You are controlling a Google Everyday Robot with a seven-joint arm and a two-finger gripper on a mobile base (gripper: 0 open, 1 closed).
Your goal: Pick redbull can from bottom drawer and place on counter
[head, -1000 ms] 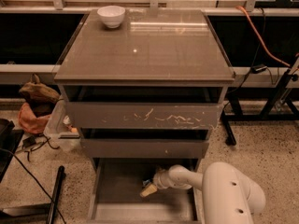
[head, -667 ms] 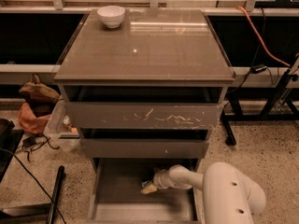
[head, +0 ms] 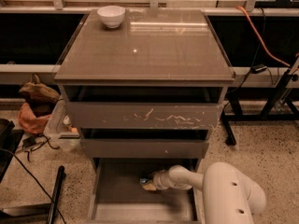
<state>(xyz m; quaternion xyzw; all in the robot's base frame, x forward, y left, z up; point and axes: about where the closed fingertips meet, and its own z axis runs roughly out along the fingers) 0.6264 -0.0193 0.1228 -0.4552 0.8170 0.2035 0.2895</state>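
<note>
White arm point(head: 229, 192) enters from 5 o'clock and reaches toward 9 o'clock into the bottom drawer point(head: 121, 204), which is pulled out and open. Gripper point(head: 148, 185) sits low over the drawer floor, near the back, about mid-width. Gripper state, spread or pinching: cannot tell. Can point(head: 143, 181): only a small blue patch shows, right at the gripper tip on its 10 o'clock side. Touching or just beside: cannot tell.

Above it, middle drawer point(head: 145, 148) has a plain front and sits slightly out. Top drawer point(head: 142, 115) is also slightly out, its front scratched in pale streaks. Counter point(head: 154, 50) is glossy with light reflections. White bowl point(head: 111, 16) stands upright at the counter's 11 o'clock corner, well apart from the gripper.

On the speckled floor point(head: 261, 148):
- black pole point(head: 56, 195) at 7 o'clock
- clear bin point(head: 58, 129) just beside the cabinet at 9 o'clock
- orange-red bundle point(head: 32, 118) next to the bin, farther toward 9 o'clock

Orange cable point(head: 261, 36) runs at 2 o'clock, to the right of the cabinet
</note>
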